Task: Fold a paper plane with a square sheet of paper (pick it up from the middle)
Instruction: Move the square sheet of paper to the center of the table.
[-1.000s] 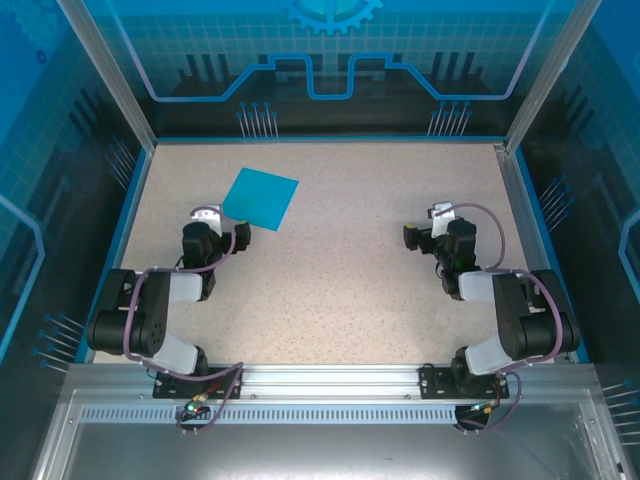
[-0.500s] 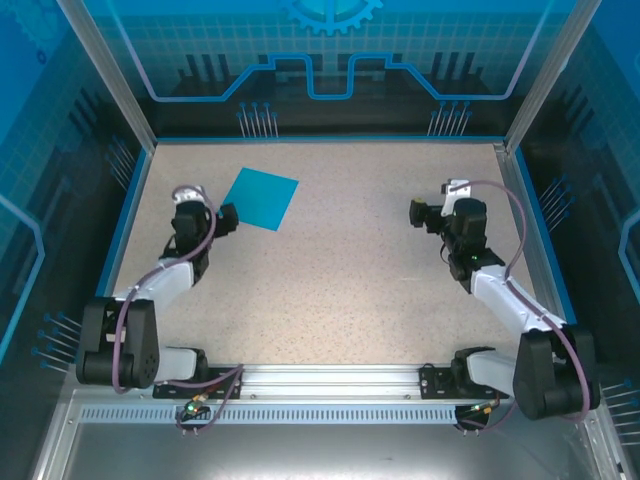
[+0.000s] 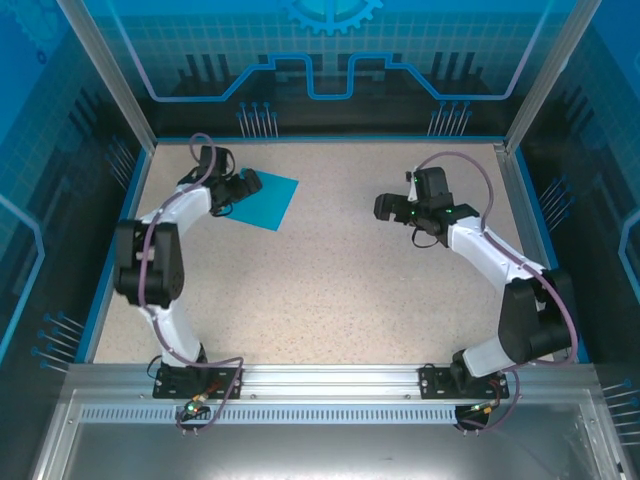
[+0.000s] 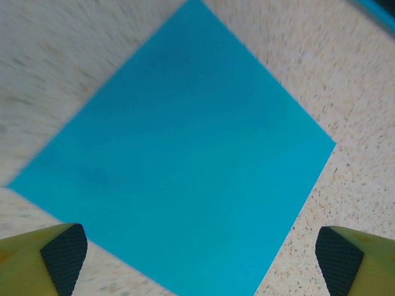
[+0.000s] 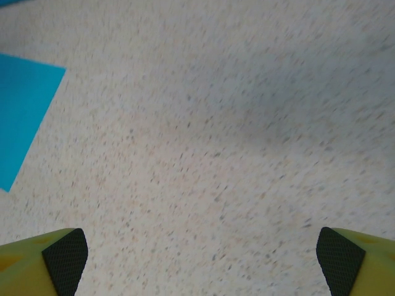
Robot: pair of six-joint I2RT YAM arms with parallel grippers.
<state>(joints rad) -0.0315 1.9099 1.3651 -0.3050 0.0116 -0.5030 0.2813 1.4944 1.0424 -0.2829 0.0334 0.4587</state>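
Speckled surface [image 3: 330,280], one square sheet of paper [image 3: 270,200], my two end effectors
Surface: beige, blue-edged; sheet: teal, flat, unfolded, on the far left part of the surface; my left end effector [image 3: 243,186]: over the sheet's left part, fingers wide apart, holding nothing, the sheet's near corner between my black pads [image 4: 63,254]; my right end effector [image 3: 386,208]: right of centre, well apart from the sheet, fingers wide apart over bare surface

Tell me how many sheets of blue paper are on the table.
1. The square sheet of paper lies flat on the table, far left, the open left gripper above its left corner.
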